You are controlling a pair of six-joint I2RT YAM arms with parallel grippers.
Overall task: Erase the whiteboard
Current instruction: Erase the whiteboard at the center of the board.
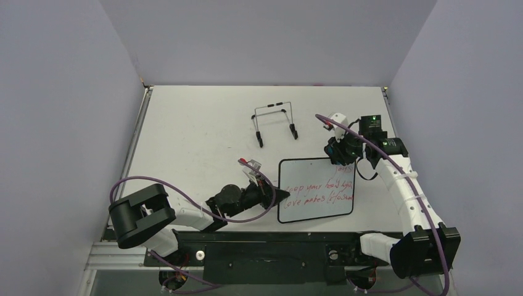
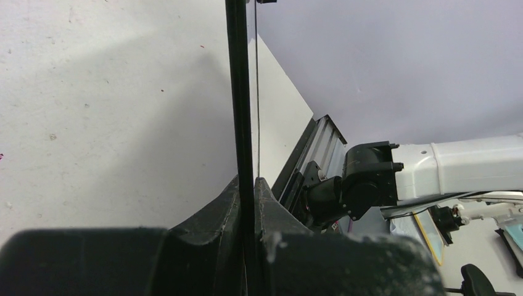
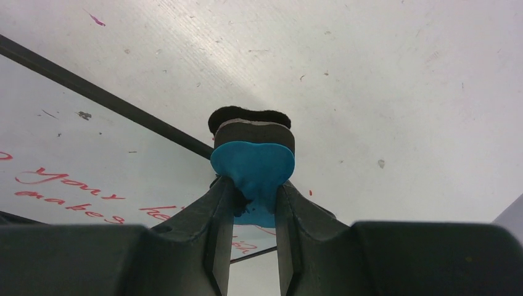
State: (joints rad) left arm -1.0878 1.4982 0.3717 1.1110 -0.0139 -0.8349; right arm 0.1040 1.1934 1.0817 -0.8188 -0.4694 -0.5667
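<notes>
The whiteboard (image 1: 316,190) is held up off the table near its front, white with a thin black frame and red handwritten lines. My left gripper (image 1: 282,196) is shut on its left edge; in the left wrist view the frame (image 2: 239,92) runs edge-on between the fingers of that gripper (image 2: 247,185). My right gripper (image 1: 341,159) is over the board's far right corner, shut on the small blue eraser (image 3: 253,168), whose black felt pad points at the board's frame (image 3: 92,92). Red writing (image 3: 68,188) shows left of the right gripper (image 3: 253,191).
A silver wire stand (image 1: 275,123) stands behind the board at mid-table. The right arm (image 1: 404,185) runs along the board's right side. Grey walls enclose the table on three sides. The metal rail (image 1: 265,246) carrying the arm bases lies along the near edge.
</notes>
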